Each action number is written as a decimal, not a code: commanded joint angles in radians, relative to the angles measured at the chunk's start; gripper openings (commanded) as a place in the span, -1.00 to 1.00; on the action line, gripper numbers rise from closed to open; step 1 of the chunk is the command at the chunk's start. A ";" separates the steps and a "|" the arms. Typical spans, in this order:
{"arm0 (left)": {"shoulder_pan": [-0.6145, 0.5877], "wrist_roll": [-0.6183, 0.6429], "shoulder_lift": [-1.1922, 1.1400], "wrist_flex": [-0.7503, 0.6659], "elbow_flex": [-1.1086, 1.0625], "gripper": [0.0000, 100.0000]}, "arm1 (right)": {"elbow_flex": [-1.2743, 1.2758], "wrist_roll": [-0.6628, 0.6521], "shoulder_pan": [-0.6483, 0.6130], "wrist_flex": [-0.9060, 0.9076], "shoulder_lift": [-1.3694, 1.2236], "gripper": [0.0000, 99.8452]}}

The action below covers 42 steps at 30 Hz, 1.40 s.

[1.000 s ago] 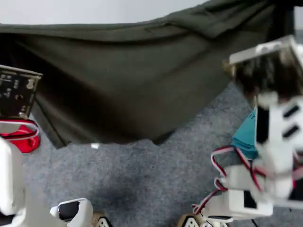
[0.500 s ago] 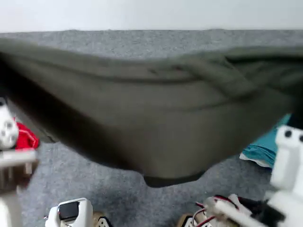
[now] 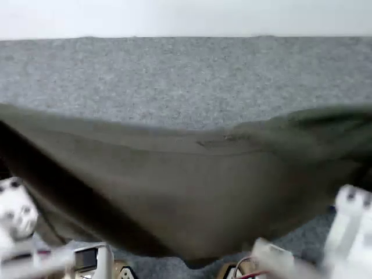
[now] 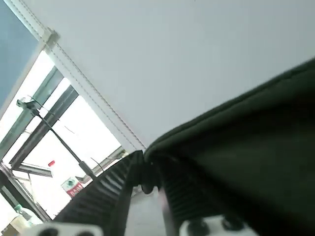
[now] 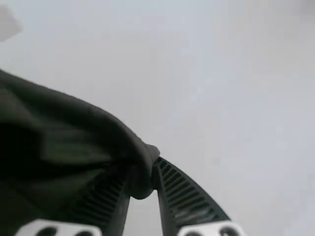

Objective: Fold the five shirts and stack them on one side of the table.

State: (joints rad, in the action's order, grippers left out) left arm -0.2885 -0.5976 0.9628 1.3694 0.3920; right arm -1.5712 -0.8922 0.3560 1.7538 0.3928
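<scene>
Left gripper [image 4: 149, 167]: two black fingers [image 4: 106, 191], finely cross-ribbed, narrowing toward the tips.
Left gripper mount [image 4: 206, 227]: white plastic behind the fingers, with round dark screw holes.
Right gripper [image 5: 143, 178]: black ribbed fingers [image 5: 179, 196] of the same tapered shape.
Right gripper mount [image 5: 204, 230]: white pieces at the finger roots, with dark holes.
Arm shells: white plastic, one rounded link [image 3: 17, 212] and one boxy link [image 3: 351, 224].
Base housing [image 3: 103, 261]: white, with a black panel.
Cable [image 3: 247, 267]: thin and red, beside a white link.
</scene>
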 commanded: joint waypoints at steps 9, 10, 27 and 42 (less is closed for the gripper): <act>0.000 -0.012 -0.006 -0.287 -0.634 -0.95 | 0.829 -0.002 -0.174 -0.059 -0.005 -0.98; 0.000 -0.020 -0.006 -0.339 -0.707 -0.95 | 0.907 -0.002 -0.186 -0.102 -0.005 -0.98; 0.064 -0.164 -0.270 -0.993 -1.184 -0.95 | 1.752 -0.006 -0.288 -1.098 -0.007 -0.98; 0.072 -0.163 -1.080 -0.988 -0.499 -0.95 | 1.653 -0.011 -0.242 -1.527 -0.328 -0.98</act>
State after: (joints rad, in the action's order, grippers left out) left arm -0.2148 -0.7495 -0.0176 0.4058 -0.2816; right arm 0.2179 -0.8922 0.0783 0.2823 0.1120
